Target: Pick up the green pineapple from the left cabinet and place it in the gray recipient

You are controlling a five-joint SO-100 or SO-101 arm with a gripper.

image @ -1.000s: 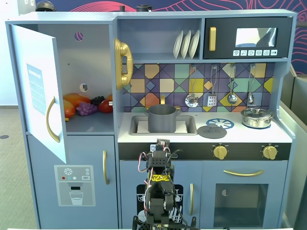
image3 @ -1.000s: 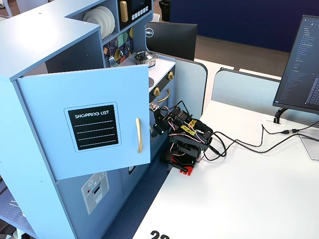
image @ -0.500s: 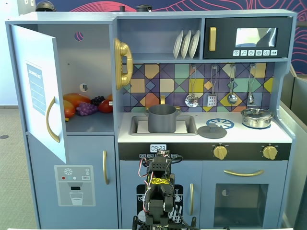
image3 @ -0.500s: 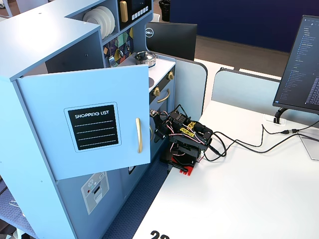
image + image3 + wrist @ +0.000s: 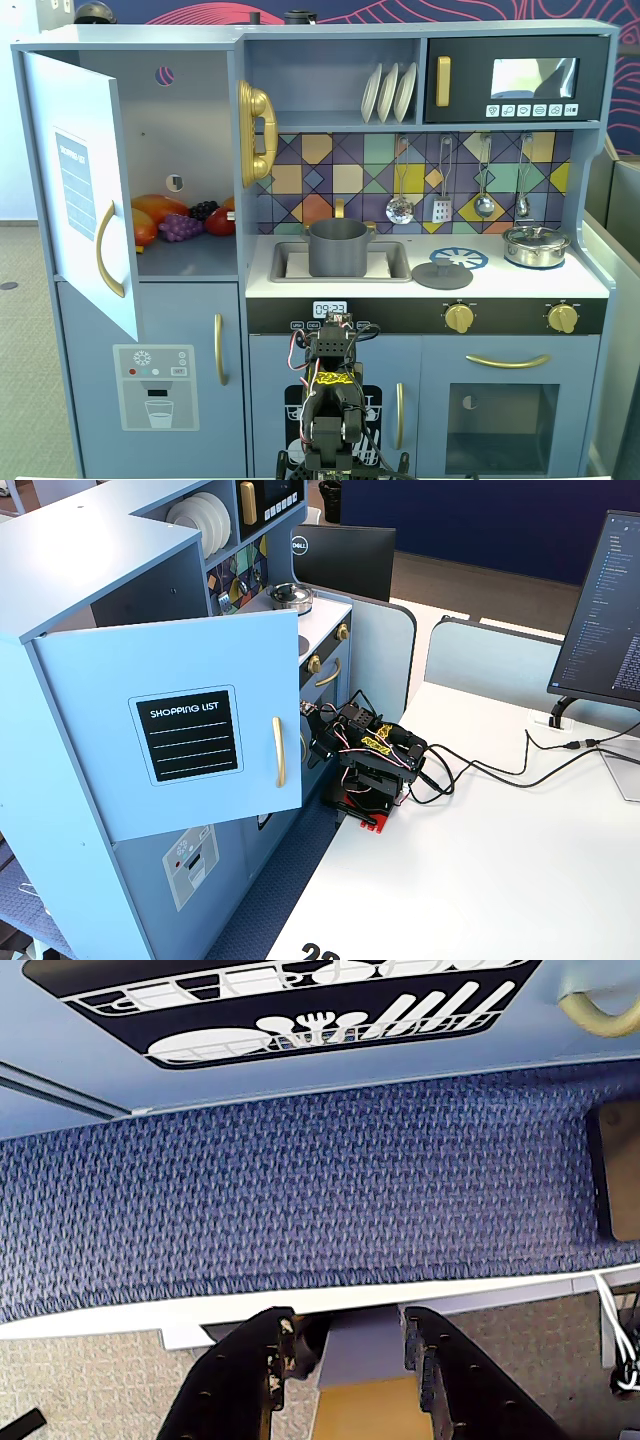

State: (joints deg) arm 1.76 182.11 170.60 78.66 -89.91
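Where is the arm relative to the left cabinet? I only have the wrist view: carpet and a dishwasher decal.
Observer: The arm is folded low in front of the dishwasher door. In a fixed view the left cabinet is up and to its left, with its door swung wide open.
Operator: Pineapple visible in there?
Observer: No green pineapple in sight. The shelf shows purple grapes among orange and red fruit.
Operator: And the gray recipient?
Observer: The gray recipient stands upright in the sink, to the right of the cabinet in that view.
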